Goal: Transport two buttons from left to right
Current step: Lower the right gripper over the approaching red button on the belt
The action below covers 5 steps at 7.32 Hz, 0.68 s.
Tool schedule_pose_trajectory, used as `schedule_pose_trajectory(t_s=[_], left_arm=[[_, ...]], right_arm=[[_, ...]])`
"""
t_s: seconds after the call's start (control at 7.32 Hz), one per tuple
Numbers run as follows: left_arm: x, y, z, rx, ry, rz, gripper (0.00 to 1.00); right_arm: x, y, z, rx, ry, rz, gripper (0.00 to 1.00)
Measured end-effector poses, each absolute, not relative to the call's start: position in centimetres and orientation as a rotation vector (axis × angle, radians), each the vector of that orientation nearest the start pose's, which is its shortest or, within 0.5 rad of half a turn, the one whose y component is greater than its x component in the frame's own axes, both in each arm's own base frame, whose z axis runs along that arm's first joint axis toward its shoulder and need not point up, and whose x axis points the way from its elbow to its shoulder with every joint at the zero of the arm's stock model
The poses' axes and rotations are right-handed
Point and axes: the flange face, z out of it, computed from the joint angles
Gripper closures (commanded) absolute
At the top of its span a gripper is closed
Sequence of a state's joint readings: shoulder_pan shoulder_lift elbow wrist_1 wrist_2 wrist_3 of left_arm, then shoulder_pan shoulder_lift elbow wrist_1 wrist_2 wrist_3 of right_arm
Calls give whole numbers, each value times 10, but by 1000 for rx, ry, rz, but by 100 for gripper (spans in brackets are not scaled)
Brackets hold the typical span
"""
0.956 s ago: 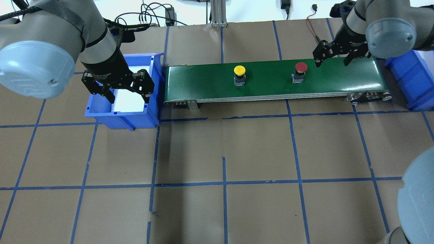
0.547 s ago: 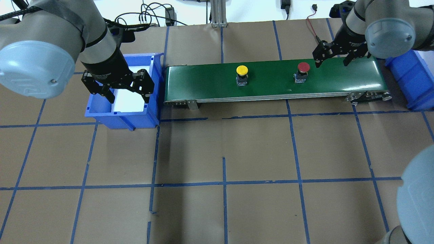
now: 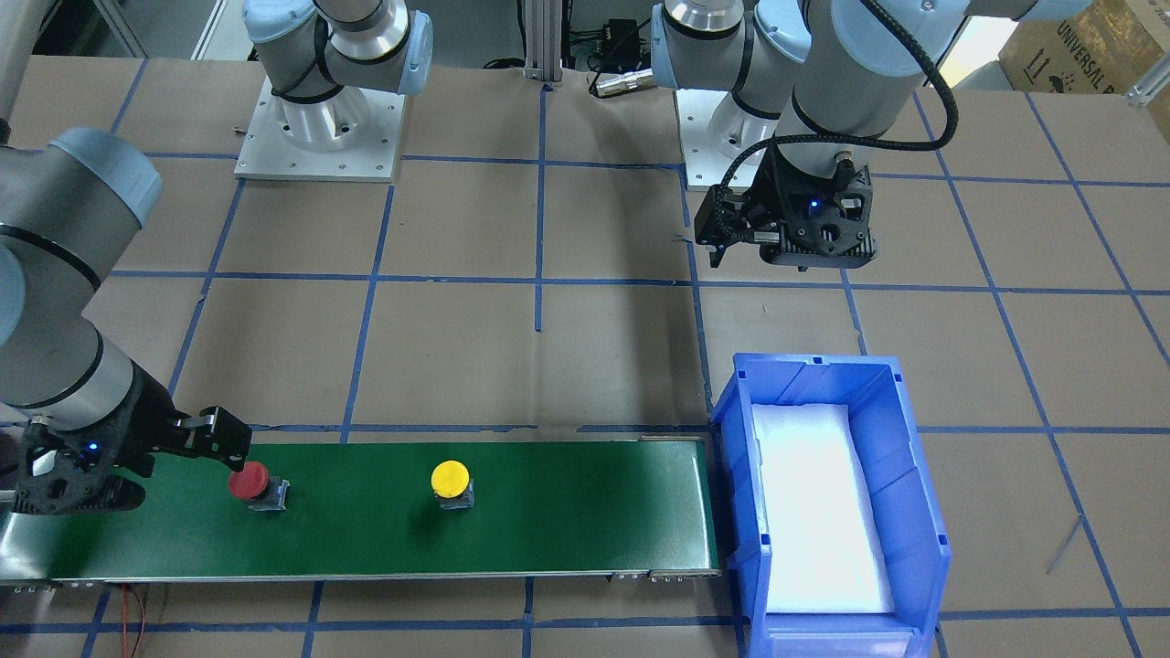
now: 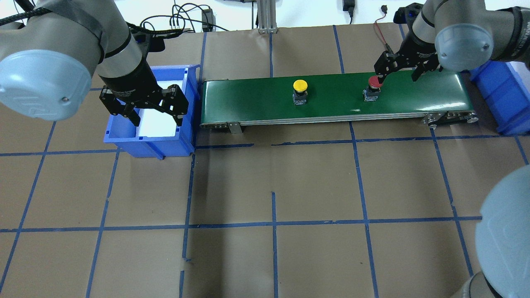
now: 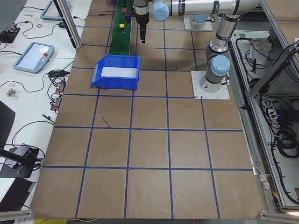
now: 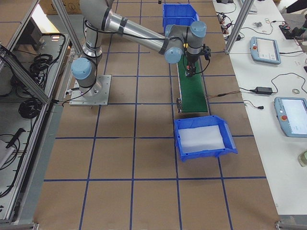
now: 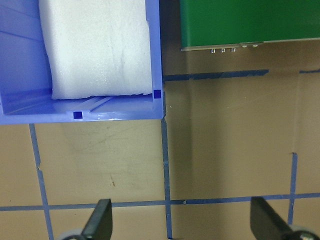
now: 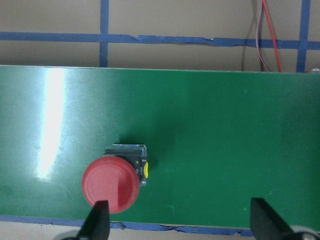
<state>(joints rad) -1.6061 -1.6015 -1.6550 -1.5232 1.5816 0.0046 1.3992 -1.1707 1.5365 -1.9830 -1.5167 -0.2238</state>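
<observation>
The red button is seen upright on the green belt toward the robot's right end, with the yellow button near the middle. The right end effector, the nearer one, is held low over the belt, spread wide with nothing between its fingers. The red cap is found off-centre, right by one fingertip, so a sideways shift along the belt is judged necessary before closing. The left end effector, likewise spread and empty, is held over the blue bin
</observation>
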Motion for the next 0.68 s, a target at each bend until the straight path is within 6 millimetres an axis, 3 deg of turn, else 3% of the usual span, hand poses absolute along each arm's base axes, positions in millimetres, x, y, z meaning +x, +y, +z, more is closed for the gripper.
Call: schedule_pose_trajectory(t_s=[0.41,0.68], left_arm=[[-150,-491,435,60,3127,108,4],[-150,-490,435,61,3127,108,4]], right_arm=[[43,-656,317,-89,3090,-102,0],[46,-663,301,-95,3093,-96,0]])
